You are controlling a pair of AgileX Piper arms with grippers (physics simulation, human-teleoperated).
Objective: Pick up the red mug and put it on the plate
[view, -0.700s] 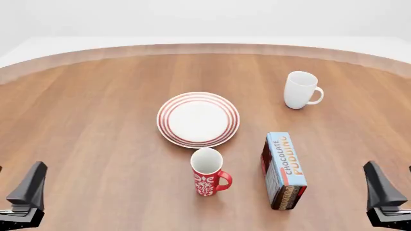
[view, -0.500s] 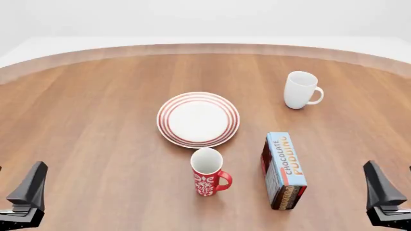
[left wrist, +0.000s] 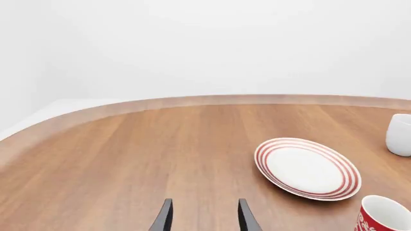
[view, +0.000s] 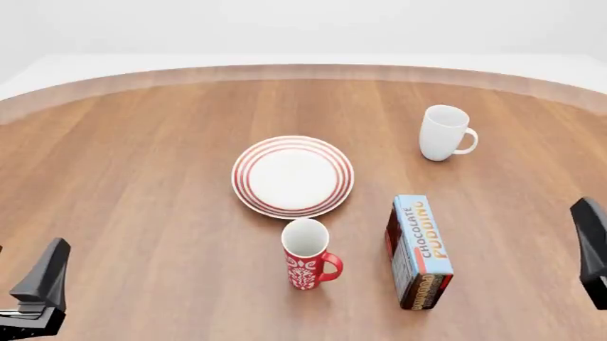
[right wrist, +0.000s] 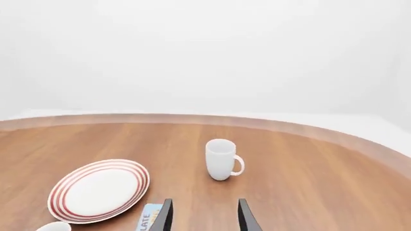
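Observation:
The red mug (view: 308, 256) stands upright near the table's front middle, handle to the right. It also shows at the edge of the left wrist view (left wrist: 384, 215), and its rim shows in the right wrist view (right wrist: 55, 226). The plate (view: 292, 176) lies just behind it, bare, and shows in both wrist views (left wrist: 307, 168) (right wrist: 99, 190). My left gripper (view: 43, 280) is low at the front left, far from the mug, open and empty (left wrist: 205, 204). My right gripper (view: 590, 245) is at the right edge, open and empty (right wrist: 204, 204).
A plain white mug (view: 444, 133) stands at the back right. A chocolate pudding box (view: 419, 249) lies right of the red mug, between it and my right gripper. The wooden table's curved far edge (view: 303, 71) runs along the back.

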